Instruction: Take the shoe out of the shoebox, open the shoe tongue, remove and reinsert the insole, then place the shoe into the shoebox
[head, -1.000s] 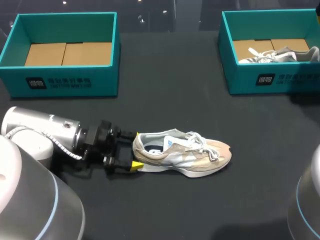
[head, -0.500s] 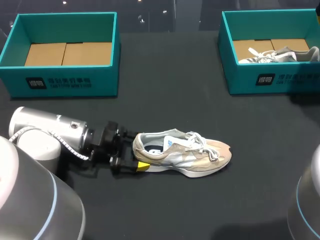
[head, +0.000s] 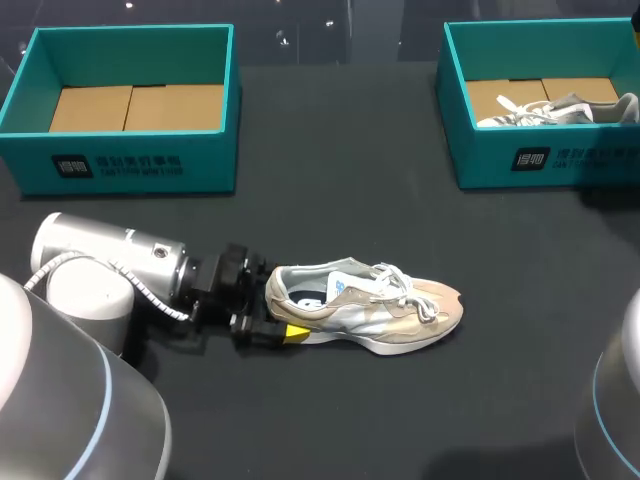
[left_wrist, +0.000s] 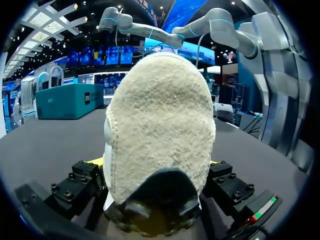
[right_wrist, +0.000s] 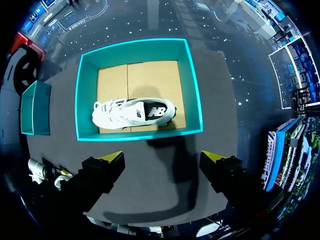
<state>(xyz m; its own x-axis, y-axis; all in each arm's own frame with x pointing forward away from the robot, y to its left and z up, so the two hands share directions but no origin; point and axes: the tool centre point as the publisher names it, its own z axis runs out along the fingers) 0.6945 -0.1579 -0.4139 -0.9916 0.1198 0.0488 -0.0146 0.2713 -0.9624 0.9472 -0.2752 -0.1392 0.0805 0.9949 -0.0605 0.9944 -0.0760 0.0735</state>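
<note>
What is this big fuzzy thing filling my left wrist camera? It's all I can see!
Observer: It's the heel of a beige shoe. The shoe stands on its sole on the table, with its toe pointing away from your left gripper.
Operator: Is there another shoe anywhere?
Observer: Yes. A white shoe stands on its sole inside the teal box ahead of the right gripper.
Operator: What's in the other box?
Observer: Nothing that I can see. The left teal box shows only its cardboard floor.
</note>
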